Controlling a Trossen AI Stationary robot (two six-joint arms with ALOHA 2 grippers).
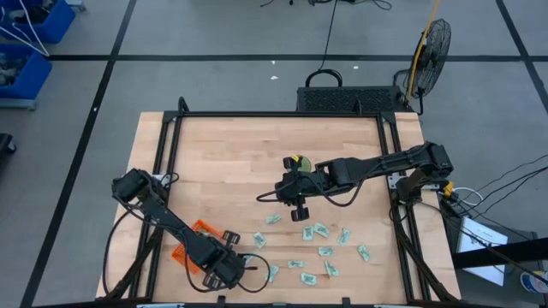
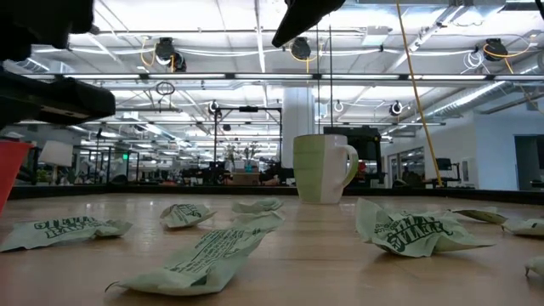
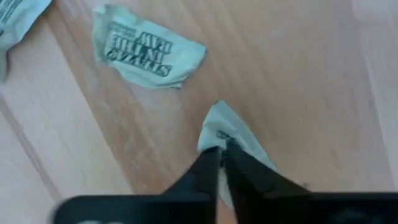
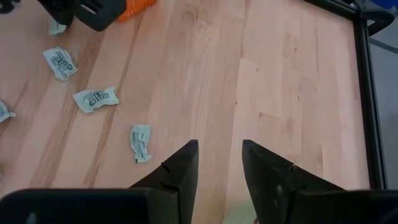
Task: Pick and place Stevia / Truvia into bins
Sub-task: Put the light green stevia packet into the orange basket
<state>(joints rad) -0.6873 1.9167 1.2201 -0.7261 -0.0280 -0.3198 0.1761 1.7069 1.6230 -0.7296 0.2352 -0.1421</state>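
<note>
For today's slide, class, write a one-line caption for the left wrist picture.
Left gripper pinches a crumpled sachet on the wooden table, another sachet lying flat nearby.

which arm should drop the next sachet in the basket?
Left. The left gripper has its fingers pinched on a sachet, and the orange basket lies right beside that arm. The right gripper hangs open and empty near the cup, farther from the basket.

A sachet [image 3: 148,48] reads "STEVIA IN THE RAW".
</note>
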